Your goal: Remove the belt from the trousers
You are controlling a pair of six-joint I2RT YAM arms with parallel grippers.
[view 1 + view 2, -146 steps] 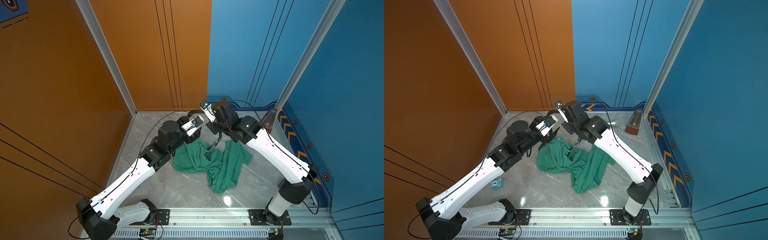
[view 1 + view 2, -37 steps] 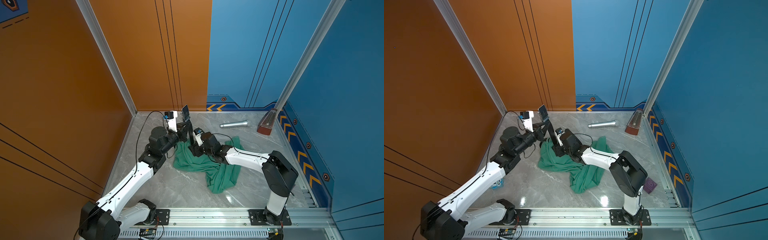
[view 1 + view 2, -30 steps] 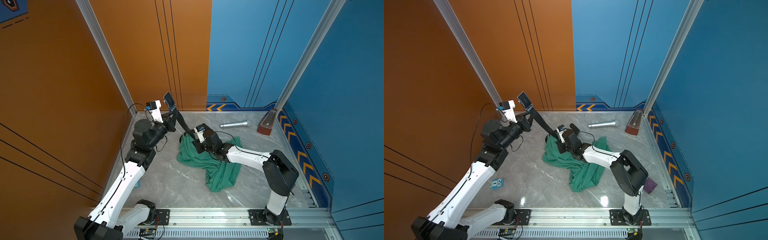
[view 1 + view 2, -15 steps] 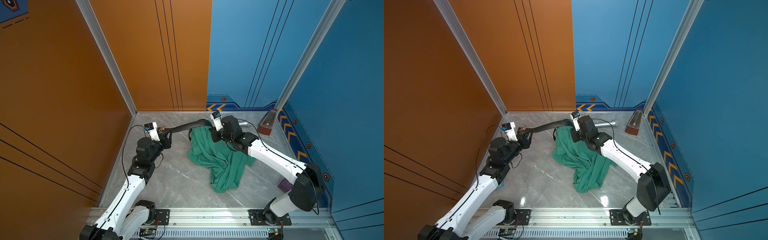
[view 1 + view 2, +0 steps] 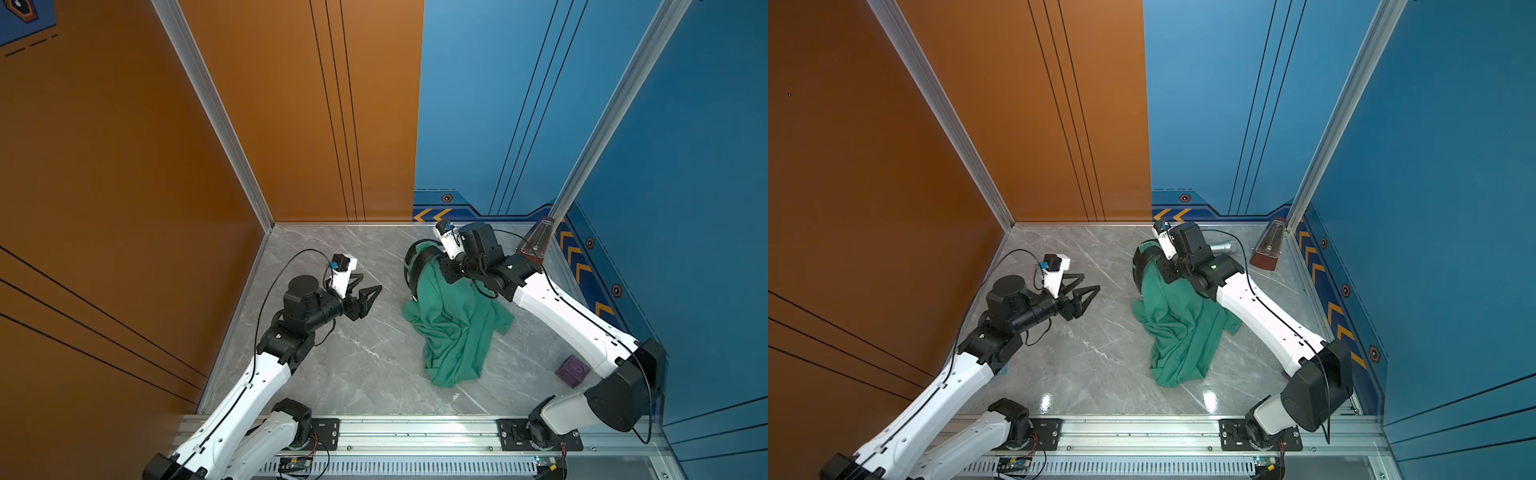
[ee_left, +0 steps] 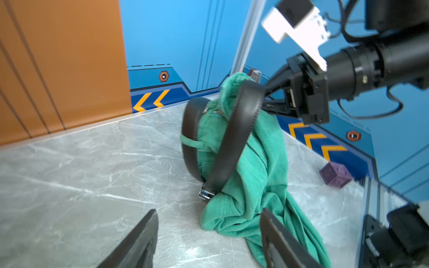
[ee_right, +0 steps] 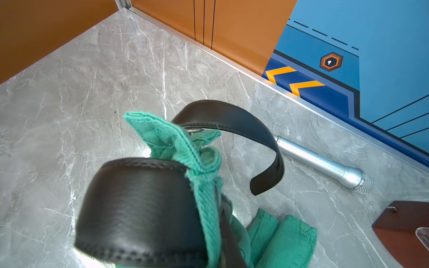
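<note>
The teal-green trousers (image 5: 453, 328) (image 5: 1179, 332) lie crumpled right of centre, with the waistband lifted at the back. My right gripper (image 6: 267, 94) is shut on that raised waistband. The black belt (image 5: 409, 266) (image 6: 234, 139) curls in loose loops round the lifted cloth and passes under a teal belt loop (image 6: 192, 143). Its silvery buckle (image 6: 205, 193) hangs just above the floor. In the right wrist view the belt (image 7: 144, 204) fills the foreground and its free end (image 7: 267, 183) curves down. My left gripper (image 5: 370, 297) (image 5: 1090, 291) (image 6: 209, 232) is open and empty, left of the trousers.
A silver cylinder (image 7: 325, 164) (image 5: 1223, 248) lies by the back wall behind the trousers. A brown wedge-shaped object (image 5: 536, 245) stands in the back right corner. A purple cube (image 5: 573, 371) (image 6: 336, 174) sits beside the right arm's base. Orange and blue walls enclose the marble floor.
My left gripper has opened and let go of the belt, which was stretched from it to the trousers. The strap has sprung back round the waistband. The right gripper moved slightly toward the back right.
</note>
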